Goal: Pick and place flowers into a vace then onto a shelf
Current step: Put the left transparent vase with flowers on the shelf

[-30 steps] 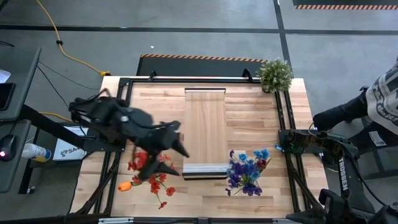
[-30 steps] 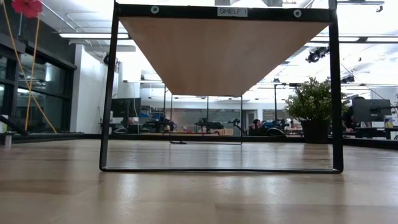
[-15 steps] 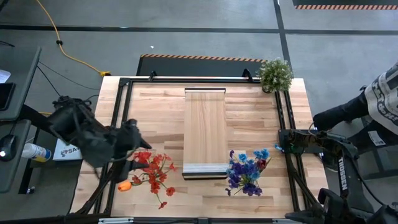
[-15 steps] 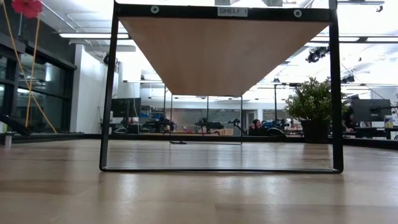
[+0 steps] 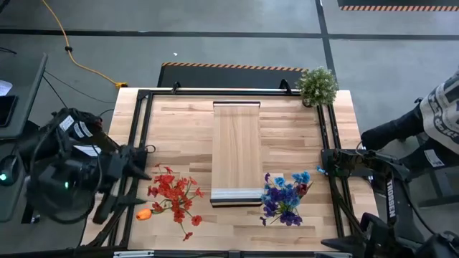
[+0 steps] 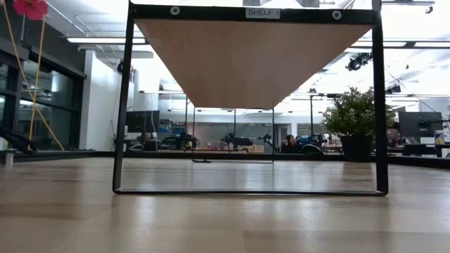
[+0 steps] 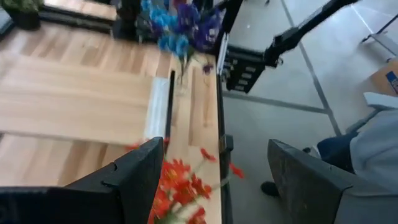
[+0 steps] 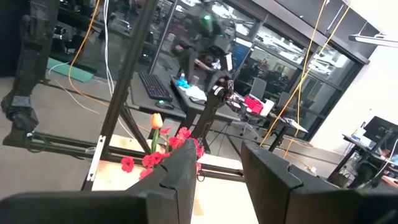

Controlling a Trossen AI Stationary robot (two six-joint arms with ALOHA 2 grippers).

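While the left hand (image 5: 136,172) hangs spread and empty beside the red flowers (image 5: 174,197), the right hand (image 8: 214,168) sits half-parted, holding nothing.

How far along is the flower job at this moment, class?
Done: red flowers and blue flowers stand on the table either side of the shelf. In hand: nothing; the left hand is open beside the red ones, the right hand empty at the table's right edge. Left: the shelf top is bare.
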